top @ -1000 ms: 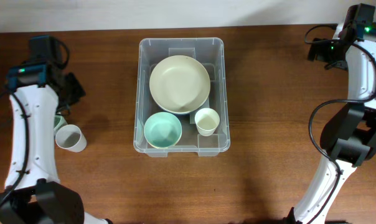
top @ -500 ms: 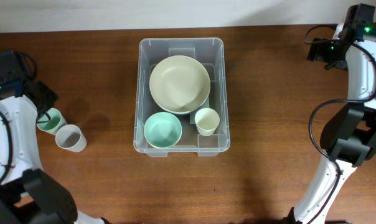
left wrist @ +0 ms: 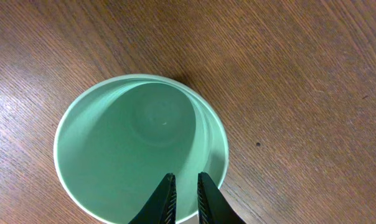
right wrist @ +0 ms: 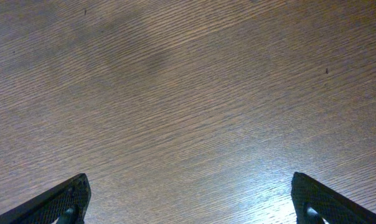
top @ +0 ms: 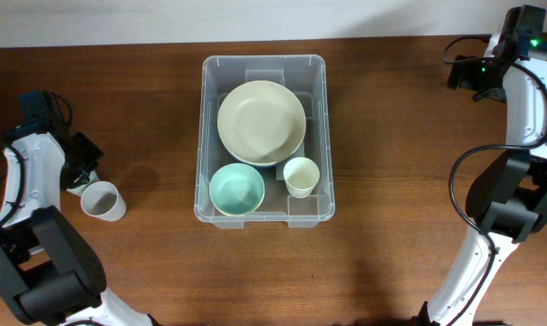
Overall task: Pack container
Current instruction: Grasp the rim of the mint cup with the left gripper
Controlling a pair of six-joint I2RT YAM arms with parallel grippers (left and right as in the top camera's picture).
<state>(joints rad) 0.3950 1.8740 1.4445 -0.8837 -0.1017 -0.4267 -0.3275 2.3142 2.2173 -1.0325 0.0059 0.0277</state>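
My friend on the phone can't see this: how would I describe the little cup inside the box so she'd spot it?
Find the clear bin in the middle of the table. A big cream bowl fills its far end; at the near end a mint bowl sits left and the cup right. It is the smallest piece inside, cream rather than mint.

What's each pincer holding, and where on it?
The left pincer is empty, nearly shut above the green cup; the right pincer is open, empty.

Wood-grain tbl [top: 391, 136]; white strip [top: 255, 14] behind
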